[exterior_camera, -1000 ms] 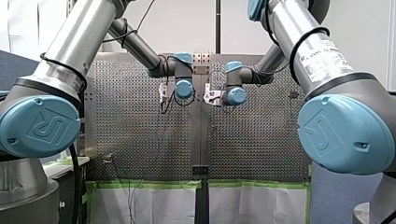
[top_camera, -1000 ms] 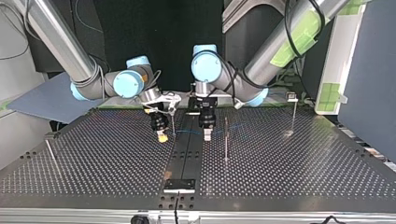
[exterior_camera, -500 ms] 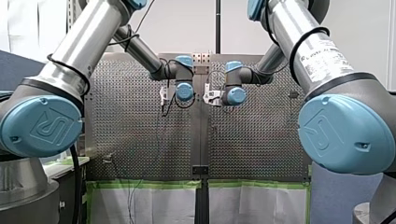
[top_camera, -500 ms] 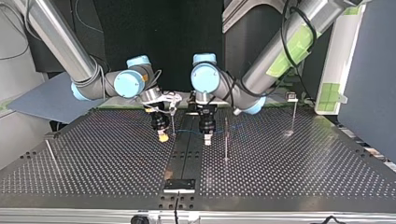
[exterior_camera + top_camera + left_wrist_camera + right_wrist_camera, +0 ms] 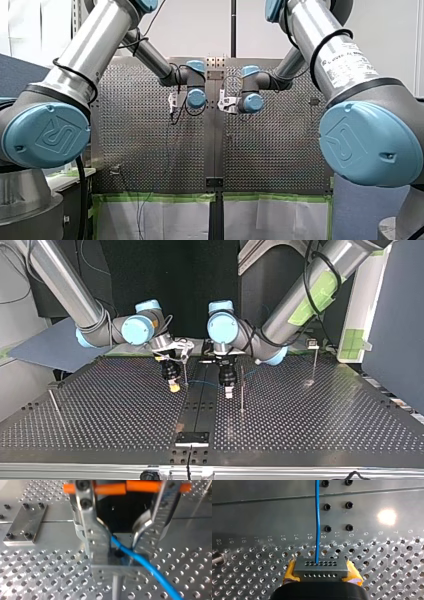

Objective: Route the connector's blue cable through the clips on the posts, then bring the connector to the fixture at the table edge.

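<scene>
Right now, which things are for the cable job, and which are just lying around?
For the job: blue cable; connector, held by my right gripper; my left gripper, cable between its fingers; posts; fixture at the table edge.
Just lying about: green tape; blue board beside the table.

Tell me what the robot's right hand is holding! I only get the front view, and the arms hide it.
Observer: The right gripper has its jaws shut on a grey connector, with yellow pads on both sides.
Operator: Where's the blue wire?
Observer: The blue cable comes out of the connector's top row of holes and runs straight ahead over the table.
Operator: And the other arm?
Observer: The left gripper is right over what looks like a post's clip, and the cable passes through there.
</scene>
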You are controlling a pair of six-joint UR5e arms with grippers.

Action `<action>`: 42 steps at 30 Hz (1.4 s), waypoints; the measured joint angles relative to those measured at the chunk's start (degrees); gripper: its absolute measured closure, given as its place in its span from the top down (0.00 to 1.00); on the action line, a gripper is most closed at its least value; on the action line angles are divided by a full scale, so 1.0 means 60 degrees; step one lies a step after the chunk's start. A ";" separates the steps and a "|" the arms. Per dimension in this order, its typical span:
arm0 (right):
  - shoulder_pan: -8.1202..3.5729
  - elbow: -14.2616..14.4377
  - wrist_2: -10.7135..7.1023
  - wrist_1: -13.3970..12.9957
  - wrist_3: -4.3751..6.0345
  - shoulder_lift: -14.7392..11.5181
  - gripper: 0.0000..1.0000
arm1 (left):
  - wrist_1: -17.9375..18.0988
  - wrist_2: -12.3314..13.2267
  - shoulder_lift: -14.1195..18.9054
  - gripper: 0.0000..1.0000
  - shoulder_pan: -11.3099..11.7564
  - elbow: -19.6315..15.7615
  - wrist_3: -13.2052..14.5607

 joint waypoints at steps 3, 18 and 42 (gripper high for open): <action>-0.0011 0.0002 0.0001 -0.0001 -0.0003 0.0000 0.00 | -0.0061 -0.0032 0.0001 0.47 0.0026 0.0000 0.0033; -0.0018 -0.0001 0.0000 0.0020 -0.0007 0.0000 0.00 | -0.0220 -0.0174 0.0000 0.00 0.0038 -0.0010 0.0439; -0.0068 0.0041 0.0432 0.0891 -0.0280 0.0000 0.00 | 0.0382 -0.0290 -0.0009 0.00 -0.0491 -0.0887 0.0655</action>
